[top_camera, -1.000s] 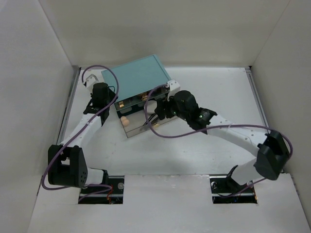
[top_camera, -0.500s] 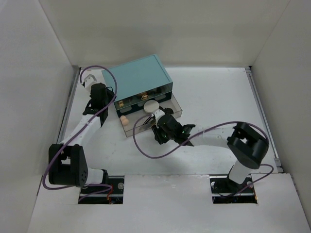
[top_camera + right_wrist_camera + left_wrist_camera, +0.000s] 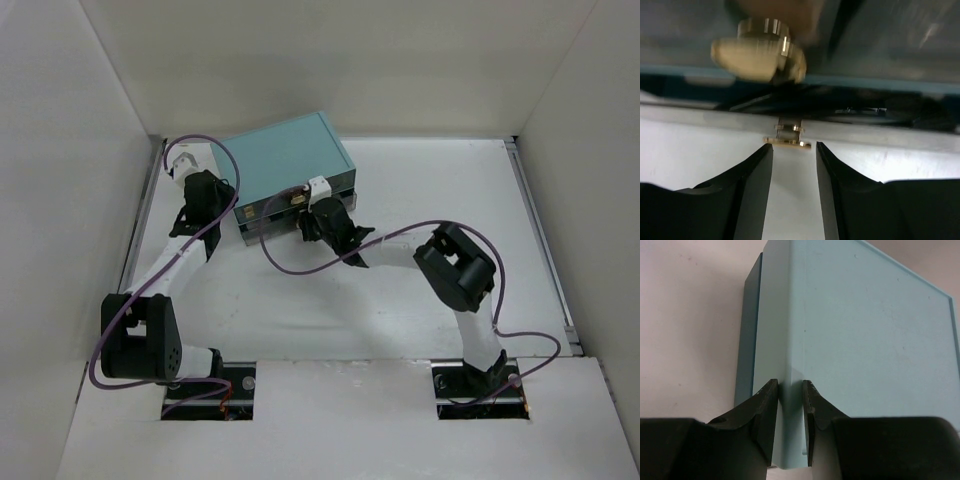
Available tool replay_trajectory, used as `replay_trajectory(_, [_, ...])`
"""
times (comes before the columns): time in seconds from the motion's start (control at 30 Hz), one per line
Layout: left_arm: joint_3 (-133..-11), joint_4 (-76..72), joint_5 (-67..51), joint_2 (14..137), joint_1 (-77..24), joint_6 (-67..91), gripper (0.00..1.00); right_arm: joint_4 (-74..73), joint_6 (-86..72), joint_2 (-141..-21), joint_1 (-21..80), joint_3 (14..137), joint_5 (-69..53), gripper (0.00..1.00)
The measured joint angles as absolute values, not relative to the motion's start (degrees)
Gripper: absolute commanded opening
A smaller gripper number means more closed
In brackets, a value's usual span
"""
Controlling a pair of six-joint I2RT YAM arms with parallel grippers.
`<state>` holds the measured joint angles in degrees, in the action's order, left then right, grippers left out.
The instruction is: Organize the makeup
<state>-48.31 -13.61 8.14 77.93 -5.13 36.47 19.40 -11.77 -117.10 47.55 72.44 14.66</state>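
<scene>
Top external view puts your left gripper (image 3: 206, 190) at the left corner of the teal box (image 3: 290, 160). The left wrist view shows its fingers drawn close with only a slit between them, and the box's edge runs through that slit. You cannot tell whether they nip the edge or merely press on it. Either way it reads as a brace, so the box does not slide on the table (image 3: 450, 190). From above the upper drawer looks closed, the lower one still sticks out a little, and no makeup shows in any view; it is most likely inside. Your right gripper (image 3: 318, 212) meets the lower drawer (image 3: 715, 150), jaws narrowly parted with the gold handle (image 3: 787, 142) at their mouth, unclamped, a stance suited to pushing rather than pulling
</scene>
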Motion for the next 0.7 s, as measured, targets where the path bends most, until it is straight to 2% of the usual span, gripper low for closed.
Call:
replay_trajectory(0.27, [-47.9,-14.28,7.86,77.87,-5.13,36.27,0.09,27.31,-9.82,-124.09,46.7,78.91,17.21,0.56])
replay_trajectory(0.3, [-47.77,-14.44,7.75,77.82,-5.13,36.27,0.09,27.59,-9.85,-124.29,46.76,79.02,17.63,0.6])
replay_trajectory(0.5, [-47.03,-13.26,6.74,76.16,-5.15,36.16,0.1,31.66,-9.17,-121.91,47.05,74.63,19.66,0.65])
replay_trajectory(0.57, [-46.63,-11.92,6.26,74.91,-5.21,36.05,0.16,32.1,-9.52,-118.17,47.24,70.17,20.29,0.71])
replay_trajectory(0.63, [-46.54,-9.98,5.74,73.71,-5.3,35.81,0.35,32.14,-10.76,-113.34,47.55,65.56,20.73,0.9])
replay_trajectory(0.67, [-46.54,-8.71,5.19,73.14,-5.3,35.44,0.5,31.9,-11.62,-110.5,47.75,63.26,20.82,1.0])
replay_trajectory(0.7, [-46.54,-6.94,4.8,72.44,-5.3,34.96,0.58,31.27,-12.25,-107.63,47.99,61.23,20.84,1.0])
